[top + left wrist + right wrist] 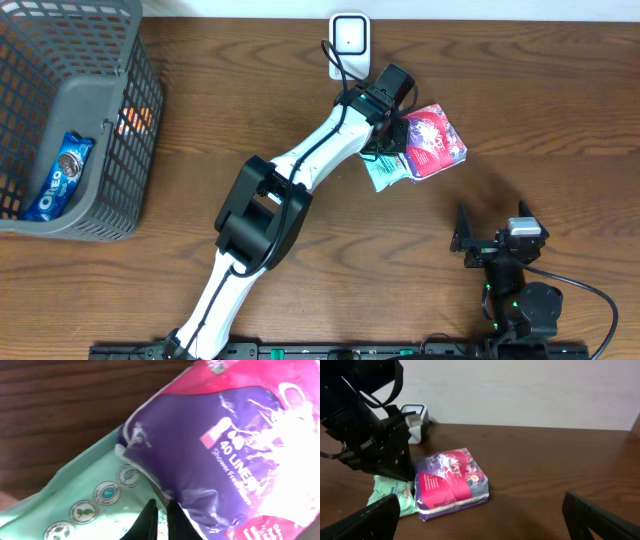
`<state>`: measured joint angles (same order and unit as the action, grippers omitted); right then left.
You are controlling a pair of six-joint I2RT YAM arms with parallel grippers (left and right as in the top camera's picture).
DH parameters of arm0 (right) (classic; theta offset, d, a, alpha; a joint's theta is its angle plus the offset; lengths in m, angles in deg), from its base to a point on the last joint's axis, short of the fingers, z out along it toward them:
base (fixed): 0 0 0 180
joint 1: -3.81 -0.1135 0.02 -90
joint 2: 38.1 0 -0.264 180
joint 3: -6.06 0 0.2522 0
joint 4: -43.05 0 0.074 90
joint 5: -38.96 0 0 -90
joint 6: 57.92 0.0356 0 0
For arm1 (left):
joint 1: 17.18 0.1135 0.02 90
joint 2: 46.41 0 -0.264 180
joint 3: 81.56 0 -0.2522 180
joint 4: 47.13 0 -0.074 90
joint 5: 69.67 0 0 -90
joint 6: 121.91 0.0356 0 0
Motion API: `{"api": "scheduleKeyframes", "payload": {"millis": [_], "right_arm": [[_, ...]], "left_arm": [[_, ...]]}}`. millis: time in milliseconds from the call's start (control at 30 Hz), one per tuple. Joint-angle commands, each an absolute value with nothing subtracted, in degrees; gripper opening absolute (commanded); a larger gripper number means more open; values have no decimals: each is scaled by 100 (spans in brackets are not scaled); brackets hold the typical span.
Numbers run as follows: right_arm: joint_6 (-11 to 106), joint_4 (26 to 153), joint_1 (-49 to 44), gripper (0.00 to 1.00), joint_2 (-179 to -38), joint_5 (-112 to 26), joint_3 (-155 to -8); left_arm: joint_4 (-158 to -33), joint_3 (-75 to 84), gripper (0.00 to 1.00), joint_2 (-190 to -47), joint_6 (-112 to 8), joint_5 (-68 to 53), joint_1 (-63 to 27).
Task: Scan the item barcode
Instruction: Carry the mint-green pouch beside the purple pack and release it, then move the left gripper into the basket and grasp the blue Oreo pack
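Observation:
A pink and purple pack (437,140) lies on the table, partly overlapping a mint green pack (384,173). My left gripper (394,150) reaches down over both. In the left wrist view its dark fingertips (149,510) stand almost together, shut, at the seam between the green pack (85,495) and the purple pack (210,440); I cannot tell whether they pinch any film. No barcode shows. My right gripper (493,222) sits open at the front right, facing the purple pack (451,482) and the green pack (387,491), with nothing between its fingers. A white scanner (350,38) stands at the back edge.
A grey mesh basket (120,150) stands at the far left with a blue Oreo pack (60,175) inside. The left arm (300,165) stretches diagonally across the middle of the table. In the right wrist view the scanner (415,422) shows behind the left arm.

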<state>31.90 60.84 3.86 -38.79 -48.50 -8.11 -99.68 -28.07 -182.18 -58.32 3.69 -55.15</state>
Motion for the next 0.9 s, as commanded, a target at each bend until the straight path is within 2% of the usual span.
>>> {"api": "scheduleKeyframes", "payload": {"millis": [0,133,267,367,433,700,800,867], "right_arm": [[3288,6108,425,99,-3848,-4880,-802],[3288,6108,425,99,-3848,-4880,-802],[3288,6108,425,99,-3848,-4880,-802],[3288,6108,425,99,-3848,-4880,-802],[3288,6108,425,99,-3848,-4880,-802],[3288,6108,425,99,-3848,-4880,-802],[3288,6108,425,99,-3848,-4880,-802],[3288,6108,425,99,-3848,-4880,-802]], "left_arm": [[-9981,-2899,12,-18329,-5605,233,-5441],[-10226,-2938,15,-18008,-5404,238,-5203],[-10512,-2947,41,-17431,-5240,242,-4807],[-10717,-2947,55,-16852,-5183,474,-4401],[-10805,-2947,61,-16458,-5181,718,-4099],[-10818,-2947,69,-15055,-5181,1857,-2711],[-10864,-2947,75,-14688,-5183,2539,-2106],[-10875,-2947,74,-14539,-5155,3123,-1658]]}}
